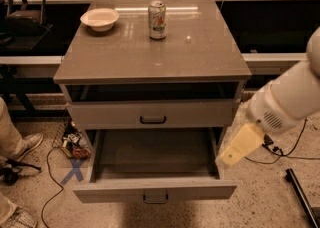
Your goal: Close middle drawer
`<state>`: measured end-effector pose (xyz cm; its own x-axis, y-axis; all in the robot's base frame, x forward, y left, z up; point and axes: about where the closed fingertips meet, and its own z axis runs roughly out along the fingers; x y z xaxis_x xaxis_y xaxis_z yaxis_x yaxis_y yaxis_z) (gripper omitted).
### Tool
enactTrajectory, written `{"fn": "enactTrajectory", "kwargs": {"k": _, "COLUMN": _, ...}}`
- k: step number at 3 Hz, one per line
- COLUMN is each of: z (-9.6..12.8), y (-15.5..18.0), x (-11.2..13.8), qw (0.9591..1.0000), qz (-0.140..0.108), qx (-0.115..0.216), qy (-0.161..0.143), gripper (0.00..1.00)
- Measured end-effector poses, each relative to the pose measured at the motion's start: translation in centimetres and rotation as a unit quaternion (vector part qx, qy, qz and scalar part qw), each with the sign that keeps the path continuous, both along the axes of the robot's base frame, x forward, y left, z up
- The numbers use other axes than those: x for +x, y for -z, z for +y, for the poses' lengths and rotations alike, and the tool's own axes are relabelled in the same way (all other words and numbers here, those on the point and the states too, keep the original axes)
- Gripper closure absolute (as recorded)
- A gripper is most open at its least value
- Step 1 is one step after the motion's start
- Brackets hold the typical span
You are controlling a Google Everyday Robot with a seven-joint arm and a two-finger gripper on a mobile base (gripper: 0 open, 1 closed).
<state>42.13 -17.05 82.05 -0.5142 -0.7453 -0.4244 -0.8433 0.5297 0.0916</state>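
Observation:
The middle drawer [155, 190] is pulled far out of the grey-beige cabinet [150, 52]. It is empty inside and has a small dark bar handle at the centre of its flat front. The top drawer [152, 114] above it sits nearly in, with a dark gap over its front. The lowest drawer is hidden beneath the open one. My gripper [230, 157], beige at the end of the white arm [287, 99], reaches in from the right. It hangs just above the open drawer's right side wall, near its front corner.
A white bowl [100, 18] and a drink can [157, 19] stand on the cabinet top. A person's shoes [22, 147] and cables lie on the floor at the left, with a blue tape cross [74, 170]. A black cable and a bar [302, 197] lie at the right.

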Motion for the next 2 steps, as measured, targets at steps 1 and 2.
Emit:
{"fn": "enactTrajectory", "kwargs": {"k": 1, "z": 3.96, "y": 9.78, "x": -1.11, "qw": 0.996, "qz": 0.067, "qx": 0.046, "qy": 0.036, "gripper": 0.0}}
{"fn": "enactTrajectory", "kwargs": {"k": 2, "z": 3.97, "y": 9.81, "x": -1.12, "qw": 0.996, "qz": 0.067, "qx": 0.046, "qy": 0.036, "gripper": 0.0}}
